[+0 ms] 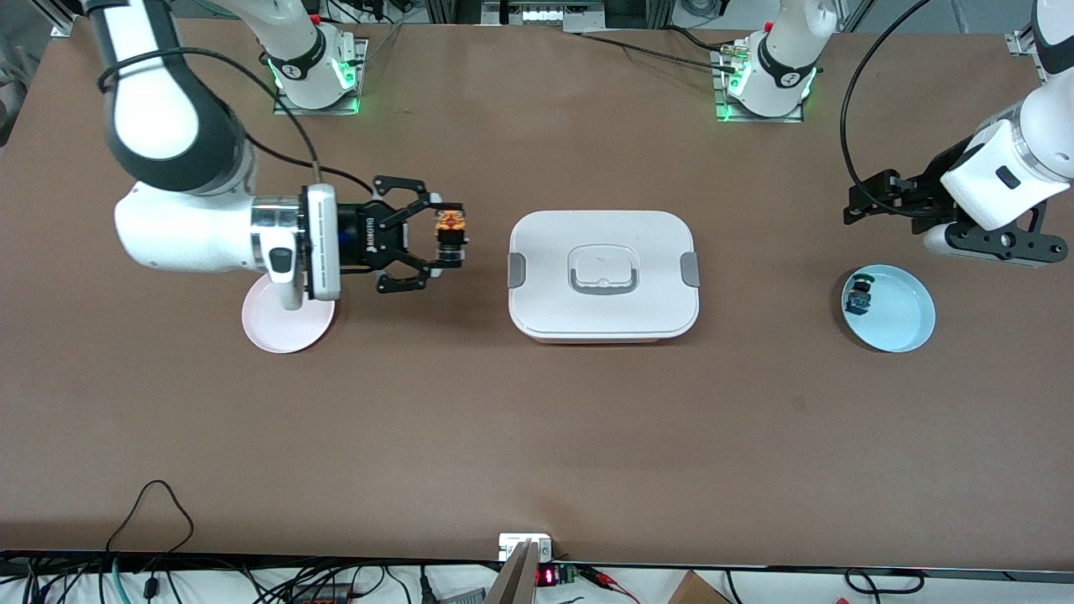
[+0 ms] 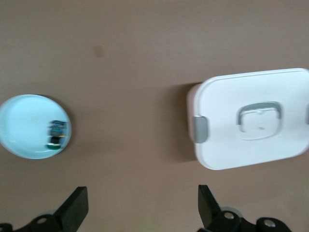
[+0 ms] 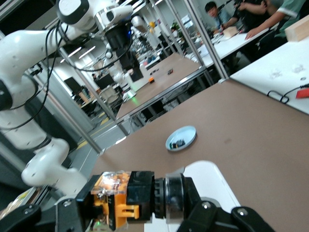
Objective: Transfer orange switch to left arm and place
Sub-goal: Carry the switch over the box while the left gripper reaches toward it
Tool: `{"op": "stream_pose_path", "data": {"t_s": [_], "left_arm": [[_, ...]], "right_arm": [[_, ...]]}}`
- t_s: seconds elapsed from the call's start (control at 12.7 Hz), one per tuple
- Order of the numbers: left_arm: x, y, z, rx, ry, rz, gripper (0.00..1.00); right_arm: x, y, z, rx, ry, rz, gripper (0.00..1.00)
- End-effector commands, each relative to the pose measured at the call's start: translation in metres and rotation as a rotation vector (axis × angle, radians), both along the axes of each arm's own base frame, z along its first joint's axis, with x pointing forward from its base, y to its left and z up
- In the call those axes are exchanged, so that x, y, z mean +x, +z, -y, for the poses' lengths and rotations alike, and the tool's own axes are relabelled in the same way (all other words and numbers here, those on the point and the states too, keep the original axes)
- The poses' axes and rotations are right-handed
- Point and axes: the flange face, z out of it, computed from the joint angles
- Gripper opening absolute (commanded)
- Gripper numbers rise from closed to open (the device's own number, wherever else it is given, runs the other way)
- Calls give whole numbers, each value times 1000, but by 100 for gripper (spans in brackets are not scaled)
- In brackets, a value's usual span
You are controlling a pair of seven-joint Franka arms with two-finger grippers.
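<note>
The orange switch [image 1: 450, 236] is held in the air by my right gripper [image 1: 445, 239], which is shut on it and points sideways toward the box, over the bare table between the pink plate and the box. In the right wrist view the orange switch [image 3: 130, 198] lies crosswise between the jaws of the right gripper [image 3: 140, 205]. The white box [image 1: 602, 275] sits at the table's middle, lid on. My left gripper [image 1: 873, 203] hangs open and empty over the table beside the blue plate; the left wrist view shows its fingers [image 2: 77, 209] wide apart.
A pink plate [image 1: 281, 329] lies under the right arm's wrist. A blue plate [image 1: 906, 323] toward the left arm's end holds a blue-green and black switch [image 1: 859, 295]. The left wrist view shows the box [image 2: 251, 118] and the blue plate [image 2: 19, 125].
</note>
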Motion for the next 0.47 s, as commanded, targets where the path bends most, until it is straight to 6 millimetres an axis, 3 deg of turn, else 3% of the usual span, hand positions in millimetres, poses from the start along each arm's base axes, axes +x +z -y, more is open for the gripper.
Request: {"op": "stream_pose_path", "data": {"t_s": [0.0, 0.16, 0.24, 0.39], "left_arm": [[14, -13, 1, -140, 30, -55, 100], [15, -30, 10, -289, 34, -139, 100], [14, -33, 15, -390, 32, -195, 100], [16, -40, 21, -560, 34, -267, 100]], "right_arm": [[-19, 14, -56, 98, -74, -20, 0], [-27, 25, -89, 147, -113, -24, 0], [-26, 7, -98, 133, -143, -45, 0], [-32, -4, -128, 218, -155, -2, 0]]}}
